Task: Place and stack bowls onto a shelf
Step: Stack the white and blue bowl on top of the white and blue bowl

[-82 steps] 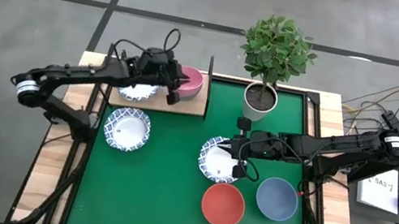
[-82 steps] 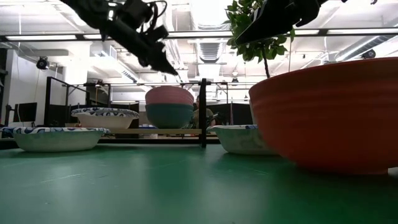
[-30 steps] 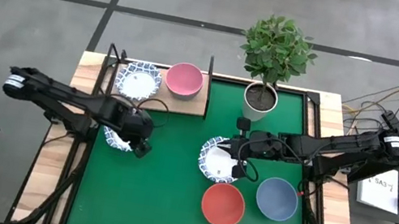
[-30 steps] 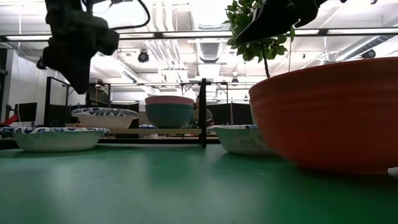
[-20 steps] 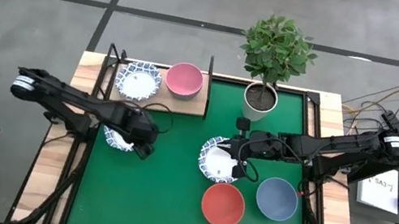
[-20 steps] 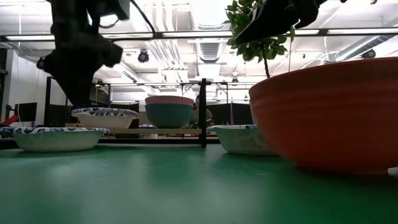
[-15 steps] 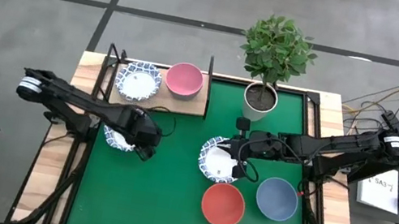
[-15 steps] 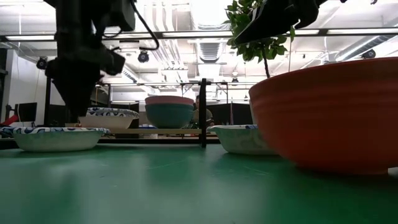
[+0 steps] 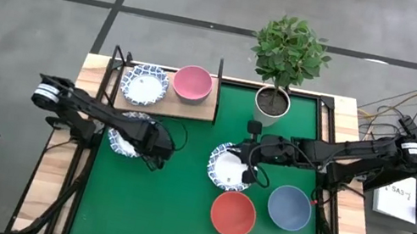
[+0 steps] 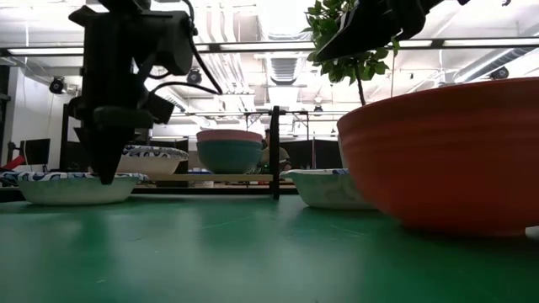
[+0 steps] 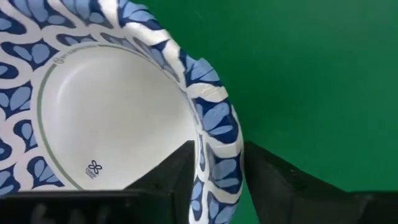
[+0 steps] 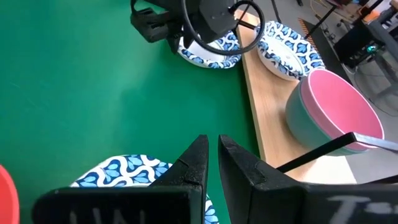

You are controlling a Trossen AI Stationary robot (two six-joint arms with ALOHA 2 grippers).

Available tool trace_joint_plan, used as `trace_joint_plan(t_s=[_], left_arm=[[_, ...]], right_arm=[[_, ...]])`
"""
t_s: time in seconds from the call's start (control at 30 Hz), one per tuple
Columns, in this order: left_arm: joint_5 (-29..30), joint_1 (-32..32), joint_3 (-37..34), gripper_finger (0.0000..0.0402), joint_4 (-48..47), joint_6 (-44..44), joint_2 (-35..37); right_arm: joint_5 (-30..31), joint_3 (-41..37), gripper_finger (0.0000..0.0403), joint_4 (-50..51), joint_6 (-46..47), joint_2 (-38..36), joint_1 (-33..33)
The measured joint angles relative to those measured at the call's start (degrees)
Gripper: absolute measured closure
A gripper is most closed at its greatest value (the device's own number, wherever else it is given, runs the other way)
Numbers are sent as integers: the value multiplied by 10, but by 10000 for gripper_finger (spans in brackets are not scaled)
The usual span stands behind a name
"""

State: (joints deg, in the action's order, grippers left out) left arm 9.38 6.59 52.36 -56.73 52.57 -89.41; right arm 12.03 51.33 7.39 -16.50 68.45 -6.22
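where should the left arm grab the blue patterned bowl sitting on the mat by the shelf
Best by the thin flared rim on the side facing the mat's centre, coming from above with one finger inside and one outside. The blue-patterned bowl sits upright and shallow, so its wall offers little else to pinch. The left end effector already straddles that rim, fingers open. The right end effector waits over another patterned bowl.

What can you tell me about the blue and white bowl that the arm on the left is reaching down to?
The bowl is shallow and round, white inside with a blue leaf pattern around its wide rim and a small printed mark on the bottom; it looks like paper. It sits upright and empty on the green mat, just in front of the wooden shelf. The left hand is open, one finger inside the rim and one outside.
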Motion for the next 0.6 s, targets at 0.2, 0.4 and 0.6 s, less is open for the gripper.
trace_joint_plan(t_s=[0.2, 0.4, 0.6], left_arm=[[3, 20, 5, 375, -5, 0, -8], [-10, 72, 82, 395, -125, -66, 3], [45, 146, 231, 400, -310, -247, 4]], right_arm=[[0, 0, 376, 0, 0, 0, 0], [0, 0, 376, 0, 0, 0, 0], [0, 0, 376, 0, -1, 0, 1]])
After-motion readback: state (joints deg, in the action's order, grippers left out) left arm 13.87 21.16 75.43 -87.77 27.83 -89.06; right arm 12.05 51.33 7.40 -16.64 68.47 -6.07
